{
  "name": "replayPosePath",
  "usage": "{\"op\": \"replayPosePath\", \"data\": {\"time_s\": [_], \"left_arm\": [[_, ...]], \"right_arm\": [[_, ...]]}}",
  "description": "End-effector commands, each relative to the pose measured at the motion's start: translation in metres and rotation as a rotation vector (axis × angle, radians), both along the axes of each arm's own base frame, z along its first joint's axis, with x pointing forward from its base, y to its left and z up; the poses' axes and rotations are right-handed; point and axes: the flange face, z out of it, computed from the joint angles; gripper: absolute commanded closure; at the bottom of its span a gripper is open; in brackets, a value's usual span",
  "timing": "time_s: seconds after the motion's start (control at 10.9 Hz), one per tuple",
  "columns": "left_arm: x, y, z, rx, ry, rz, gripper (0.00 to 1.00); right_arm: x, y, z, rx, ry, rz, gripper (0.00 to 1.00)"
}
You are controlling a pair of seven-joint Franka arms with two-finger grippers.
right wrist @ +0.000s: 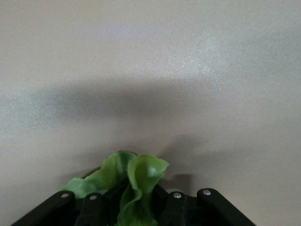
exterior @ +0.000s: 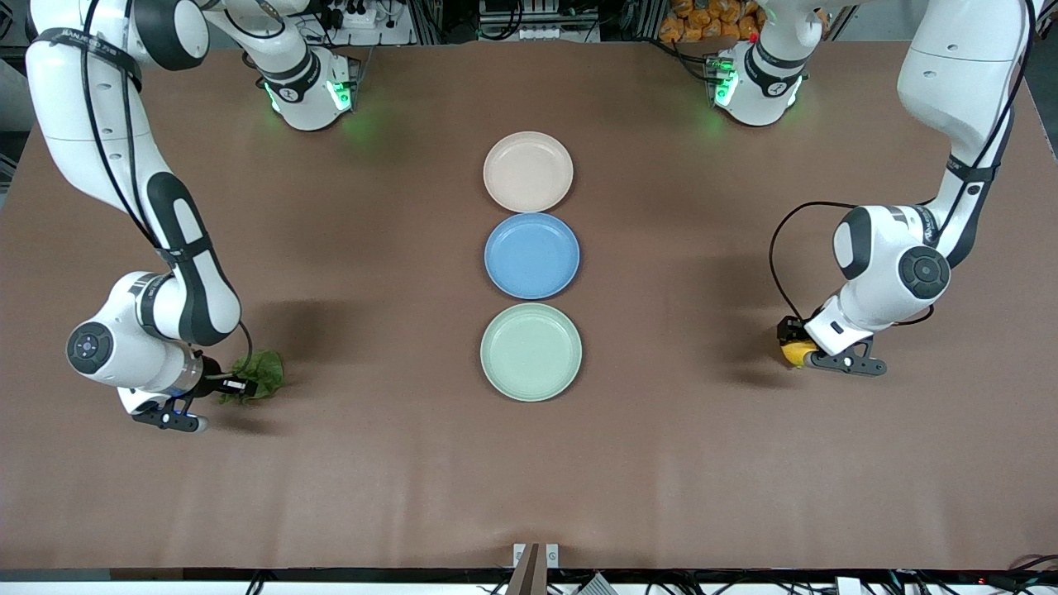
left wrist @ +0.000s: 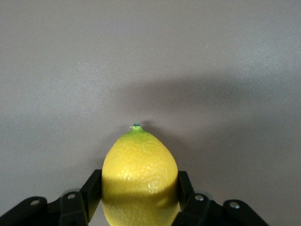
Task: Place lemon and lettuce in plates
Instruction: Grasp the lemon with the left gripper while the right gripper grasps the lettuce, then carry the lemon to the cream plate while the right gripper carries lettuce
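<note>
A brown worktop (exterior: 661, 463) seen from a high camera facing two white robot arms. Taking the blue plate (exterior: 531, 255) at the middle as the clock's centre, with twelve toward the robots' bases, the scene runs near to far.

Nearest, at about eight o'clock, the right gripper (exterior: 235, 385) sits low at the worktop toward the right arm's end. Its jaws are closed onto the lettuce (exterior: 259, 374), pinching the crumpled leaf at one edge while the rest spreads out past the fingertips. The leaf looks thin, light and floppy; it will likely droop when carried, so a pinch on bunched folds should hold better than one on a single layer.

At six o'clock lies the pale mint green plate (exterior: 531, 352), empty.

At about four o'clock, toward the left arm's end, the left gripper (exterior: 798, 350) has its jaws shut around the lemon (left wrist: 139, 175), gripping its widest part on both sides, pointed tip facing away. The fruit looks firm, rounded and smooth-skinned, so it could slip or roll; the hold across the middle seems soundest.

At twelve o'clock sits the pale beige-pink plate (exterior: 527, 171), also empty.
</note>
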Motion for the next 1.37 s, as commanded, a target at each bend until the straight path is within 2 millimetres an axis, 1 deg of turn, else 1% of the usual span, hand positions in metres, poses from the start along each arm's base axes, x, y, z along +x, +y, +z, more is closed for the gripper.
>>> {"op": "replayPosePath", "data": {"time_s": [0.0,0.09,0.18,0.27,0.37,0.46,0.64,0.82,0.92,1.01,1.1,1.28], "left_arm": [[0.006,-0.004,0.009,0.002,-0.019,0.035,1.0],[0.003,-0.013,0.026,-0.001,-0.006,0.066,1.0],[0.0,-0.029,0.04,-0.006,0.028,0.064,1.0],[-0.004,-0.039,0.055,-0.007,0.052,0.09,1.0],[-0.011,-0.057,0.072,-0.006,0.083,0.116,1.0],[-0.021,-0.077,0.09,0.002,0.126,0.15,1.0],[-0.047,-0.135,0.125,0.015,0.161,0.24,1.0],[-0.087,-0.202,0.149,0.015,0.214,0.327,1.0],[-0.107,-0.22,0.158,0.031,0.211,0.347,1.0],[-0.13,-0.244,0.16,0.029,0.225,0.375,1.0],[-0.152,-0.274,0.161,0.023,0.239,0.406,1.0],[-0.194,-0.333,0.163,0.032,0.238,0.484,1.0]], "right_arm": [[0.0,0.027,0.01,0.011,-0.01,0.021,1.0],[0.002,0.035,0.013,0.021,-0.016,0.03,1.0],[0.004,0.047,0.017,0.037,-0.021,0.043,1.0],[0.009,0.057,0.027,0.062,-0.03,0.04,1.0],[0.012,0.072,0.037,0.102,-0.016,0.026,1.0],[0.015,0.091,0.048,0.142,0.019,0.003,1.0],[0.023,0.127,0.071,0.188,0.054,-0.039,1.0],[0.024,0.18,0.087,0.251,0.065,-0.106,1.0],[0.024,0.205,0.094,0.285,0.068,-0.113,1.0],[0.021,0.225,0.098,0.337,0.083,-0.136,1.0],[0.018,0.241,0.1,0.389,0.1,-0.162,1.0],[0.009,0.281,0.103,0.476,0.131,-0.192,1.0]]}}
